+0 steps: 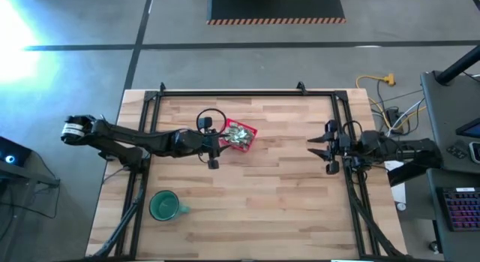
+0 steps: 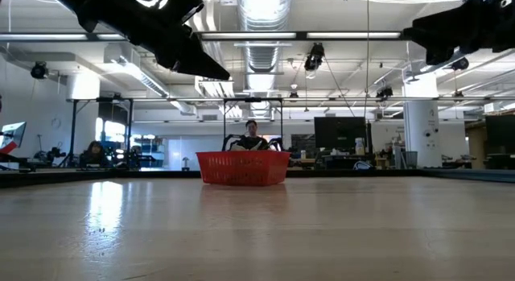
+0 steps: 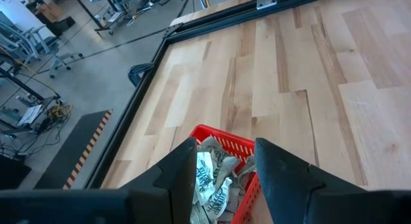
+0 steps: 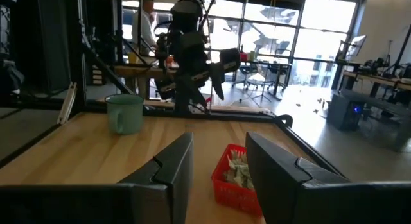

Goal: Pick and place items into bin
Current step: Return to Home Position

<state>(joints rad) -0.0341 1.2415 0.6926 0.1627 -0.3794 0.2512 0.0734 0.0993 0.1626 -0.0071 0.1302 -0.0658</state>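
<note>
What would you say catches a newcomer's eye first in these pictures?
The red basket, heaped with pale wrapped packets, sits near the middle of the table, the open left tool raised beside it. A green mug stands alone toward a left corner; the open right tool waits at the right edge.

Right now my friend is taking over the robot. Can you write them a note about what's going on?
Left tool: open, empty, raised beside the basket.
Right tool: open, empty, raised at the right edge of the table.
Packets: piled in the basket; none show loose on the table.
Mug: stands alone on the left side.
Done: the packing looks finished.
Left: probably only parking both arms.
</note>
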